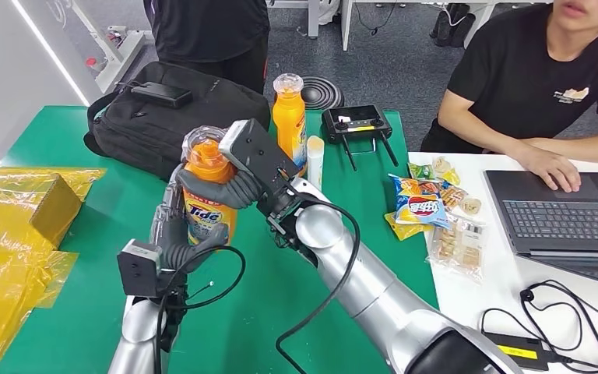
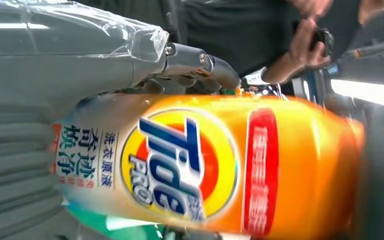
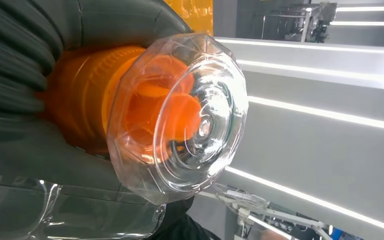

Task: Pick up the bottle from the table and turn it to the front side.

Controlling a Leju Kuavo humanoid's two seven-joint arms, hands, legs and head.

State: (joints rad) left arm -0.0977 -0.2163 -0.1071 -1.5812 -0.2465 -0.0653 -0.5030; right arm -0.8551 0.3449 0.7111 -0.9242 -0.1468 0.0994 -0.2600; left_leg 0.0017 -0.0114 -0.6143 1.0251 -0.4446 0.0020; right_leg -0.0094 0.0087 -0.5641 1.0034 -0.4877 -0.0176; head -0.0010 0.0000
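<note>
The Tide detergent bottle is upright above the green table, left hand open around its body, right hand gripping the neck under the clear cap. To face the label forward, one hand probably should ease while the other twists, keeping the bottle vertical.

Two silver tubular arms with glossy rounded joints. Black cables looping loose along the right arm and beside the left arm. Grey boxy camera housings at both wrists. Grey ribbed covers and thick grey thumbs on left hand and right hand; clear plastic wrap over the covers.
</note>
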